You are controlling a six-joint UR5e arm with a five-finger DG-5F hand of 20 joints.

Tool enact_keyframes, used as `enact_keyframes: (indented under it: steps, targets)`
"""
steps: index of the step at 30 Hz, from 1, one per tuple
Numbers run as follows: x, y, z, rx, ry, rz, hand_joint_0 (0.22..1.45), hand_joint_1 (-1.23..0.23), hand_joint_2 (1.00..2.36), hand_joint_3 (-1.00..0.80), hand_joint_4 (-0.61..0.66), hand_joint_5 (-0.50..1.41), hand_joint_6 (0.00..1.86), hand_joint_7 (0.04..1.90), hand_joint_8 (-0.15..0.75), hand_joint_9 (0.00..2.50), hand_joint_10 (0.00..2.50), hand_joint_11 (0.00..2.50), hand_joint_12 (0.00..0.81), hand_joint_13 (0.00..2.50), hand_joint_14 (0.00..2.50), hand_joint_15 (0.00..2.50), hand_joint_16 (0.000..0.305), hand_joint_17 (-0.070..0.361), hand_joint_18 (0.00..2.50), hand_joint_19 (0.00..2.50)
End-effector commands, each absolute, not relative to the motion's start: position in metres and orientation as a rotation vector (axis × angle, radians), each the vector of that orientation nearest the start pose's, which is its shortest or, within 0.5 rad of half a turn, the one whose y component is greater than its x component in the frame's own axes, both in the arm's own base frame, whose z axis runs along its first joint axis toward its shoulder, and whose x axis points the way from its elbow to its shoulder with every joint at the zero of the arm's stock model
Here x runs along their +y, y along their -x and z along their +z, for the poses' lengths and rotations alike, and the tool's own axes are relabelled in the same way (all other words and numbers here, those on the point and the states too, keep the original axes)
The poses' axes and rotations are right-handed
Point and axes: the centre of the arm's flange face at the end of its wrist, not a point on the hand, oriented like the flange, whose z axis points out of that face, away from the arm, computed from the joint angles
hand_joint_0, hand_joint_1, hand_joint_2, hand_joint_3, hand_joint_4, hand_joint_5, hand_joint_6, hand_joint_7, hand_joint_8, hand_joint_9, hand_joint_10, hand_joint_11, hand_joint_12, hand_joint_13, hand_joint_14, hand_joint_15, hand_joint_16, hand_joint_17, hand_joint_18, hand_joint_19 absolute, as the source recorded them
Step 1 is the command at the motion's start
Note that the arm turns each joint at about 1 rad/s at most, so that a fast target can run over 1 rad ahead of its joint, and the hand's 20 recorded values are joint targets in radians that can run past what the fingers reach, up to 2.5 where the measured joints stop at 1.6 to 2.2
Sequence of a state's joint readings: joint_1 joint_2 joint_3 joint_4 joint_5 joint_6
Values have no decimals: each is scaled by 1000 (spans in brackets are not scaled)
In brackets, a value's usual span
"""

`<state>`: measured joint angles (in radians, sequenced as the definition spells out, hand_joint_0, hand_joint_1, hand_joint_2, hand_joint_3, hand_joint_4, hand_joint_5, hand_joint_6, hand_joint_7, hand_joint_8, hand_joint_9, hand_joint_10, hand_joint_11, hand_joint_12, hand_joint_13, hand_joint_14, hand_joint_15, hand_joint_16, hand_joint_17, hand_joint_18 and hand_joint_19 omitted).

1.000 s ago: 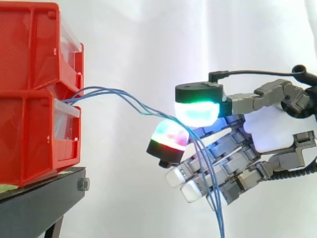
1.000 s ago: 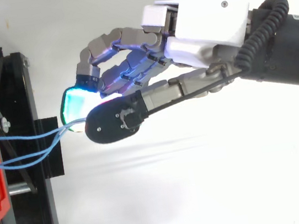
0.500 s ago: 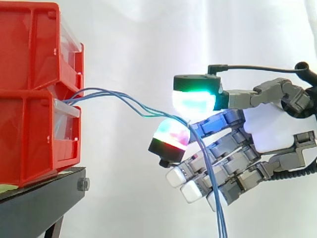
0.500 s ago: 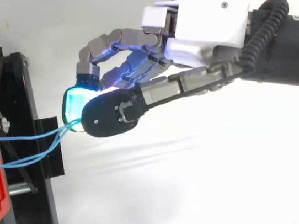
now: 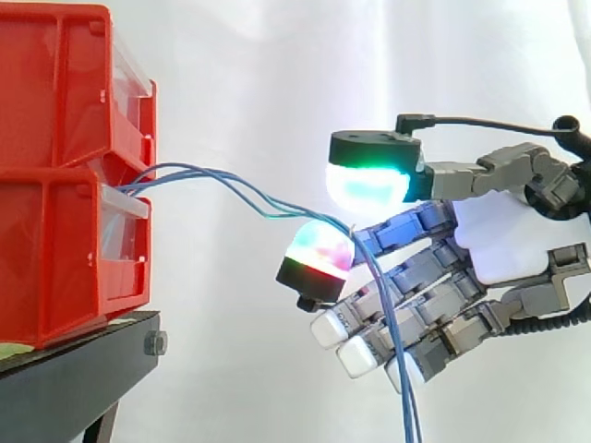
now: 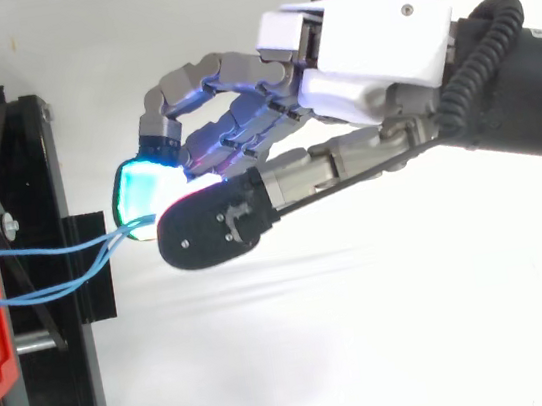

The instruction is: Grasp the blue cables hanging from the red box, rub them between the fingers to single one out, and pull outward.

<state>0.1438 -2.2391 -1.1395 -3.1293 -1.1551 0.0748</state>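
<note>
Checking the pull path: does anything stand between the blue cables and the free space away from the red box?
Nothing visible does: the blue cables run from the red box into the robot hand, between its pads.

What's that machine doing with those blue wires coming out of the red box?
A robot hand, coming in from the right, grips the thin blue cables that trail out of the red box on the black stand. The cables pass between two glowing fingertips, then hang down past the other fingers. They sag loosely between box and hand, bunched together, so none has been singled out or pulled yet.
</note>
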Motion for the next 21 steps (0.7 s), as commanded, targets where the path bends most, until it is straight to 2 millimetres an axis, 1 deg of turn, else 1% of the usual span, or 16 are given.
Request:
enact_keyframes:
  steps: [1,4,7,8,9,10,11,13,15,19,21]
  targets:
    - [-69,-729,287,1136,-1485,905,616,-556,1011,-316,202,-161,710,991,239,763,9,419,331,752,13,380,46,103,618,549]
    - [-71,-728,287,1135,-1485,903,620,-522,1012,-289,207,-159,706,990,245,765,9,427,332,754,13,378,46,103,612,558]
    - [-69,-729,287,1136,-1485,905,630,-538,1013,-250,222,-157,703,981,250,769,8,420,339,762,15,379,48,107,624,542]
    - [-71,-729,286,1136,-1486,902,631,-555,1012,-237,219,-157,698,990,252,768,8,422,339,765,13,376,48,108,627,540]
    - [-70,-729,286,1137,-1485,903,636,-622,1013,-215,229,-156,698,983,252,767,8,420,341,764,13,376,48,108,630,533]
    - [-69,-729,287,1136,-1485,905,636,-628,1013,-207,224,-156,697,984,251,766,8,415,343,766,13,368,48,108,634,532]
    - [-69,-729,287,1136,-1485,905,643,-692,1014,-190,213,-156,694,999,253,765,10,414,341,764,13,372,48,107,639,531]
    - [-69,-729,287,1137,-1484,903,655,-723,1014,-187,212,-159,698,997,246,751,8,419,338,768,13,376,47,105,645,530]
    - [-71,-729,286,1136,-1486,902,661,-730,1013,-208,205,-166,709,981,240,742,9,422,337,764,14,365,46,104,646,521]
    - [-70,-729,286,1138,-1484,902,643,-772,1012,-306,199,-175,721,968,231,727,9,434,332,760,14,366,46,102,641,525]
    - [-70,-729,288,1135,-1484,906,611,-743,1009,-363,201,-175,722,959,231,727,9,432,330,760,13,375,45,102,642,525]
